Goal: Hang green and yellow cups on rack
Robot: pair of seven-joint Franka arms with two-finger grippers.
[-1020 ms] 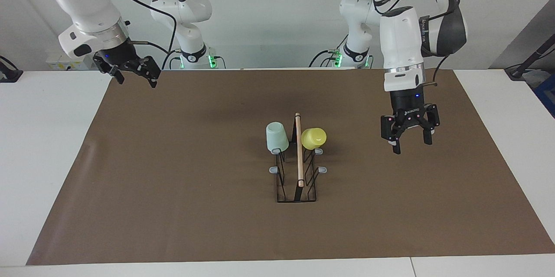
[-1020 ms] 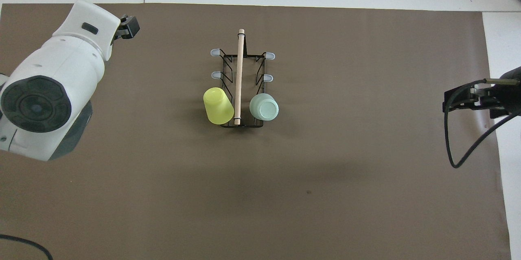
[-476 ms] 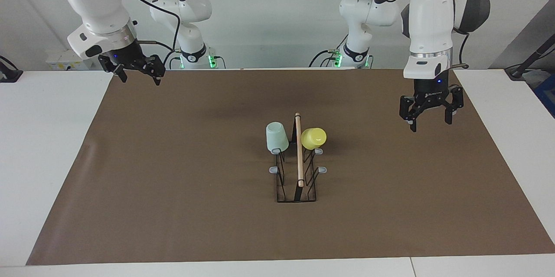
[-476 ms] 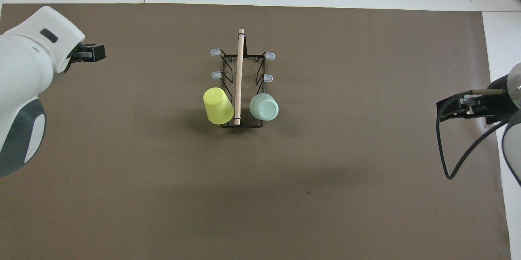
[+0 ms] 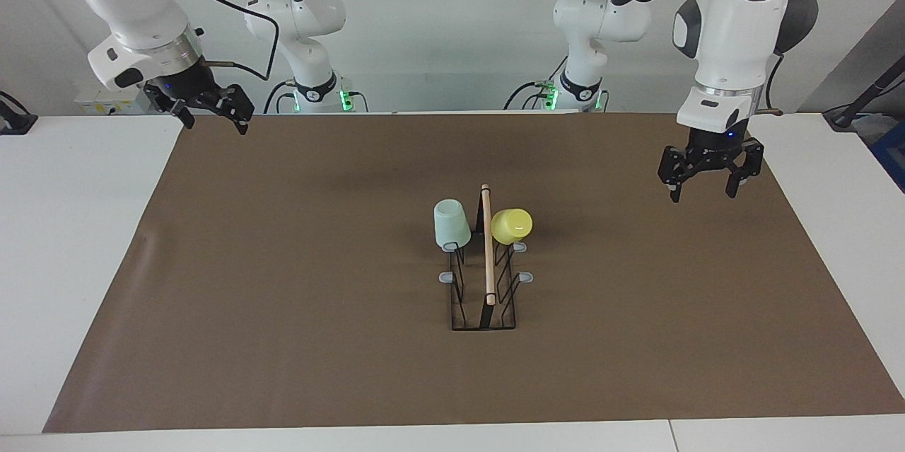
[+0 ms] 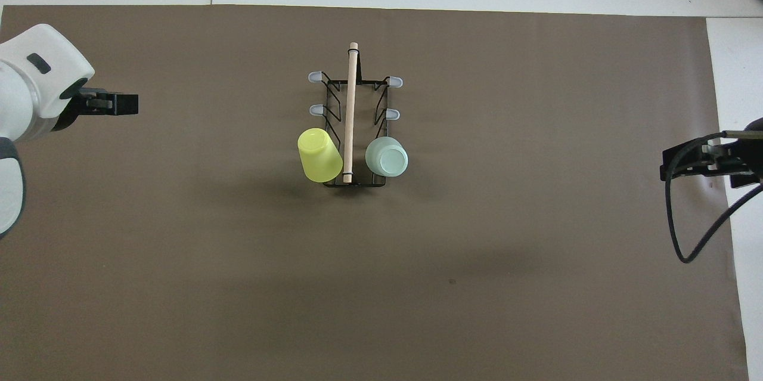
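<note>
Both sets of jaws stand apart and hold nothing. The left gripper (image 5: pixel 703 189) hangs in the air over the brown mat (image 5: pixel 283 296) toward the left arm's end of the table, fingers pointing down, well apart from the rack (image 5: pixel 485 275). The right gripper (image 5: pixel 211 116) hovers over the edge of the mat at the right arm's end, about midway between the robots' side of the table (image 5: pixel 71 226) and the far side, tilted a little.

The rack stands in the middle of the mat, its light wooden rod (image 5: pixel 487 243) running along the top, away from the robots. Both cups hang mouth-down on the pair of prongs nearest the robots, one on each side of the rod. The mint green cup (image 5: pixel 451 224) sits nearly upright on the prong toward the right arm's end; the yellow cup (image 5: pixel 511 225) leans outward on the prong toward the left arm's end. The four grey-tipped prongs (image 6: pixel 315 77) farther along the rack are bare.
</note>
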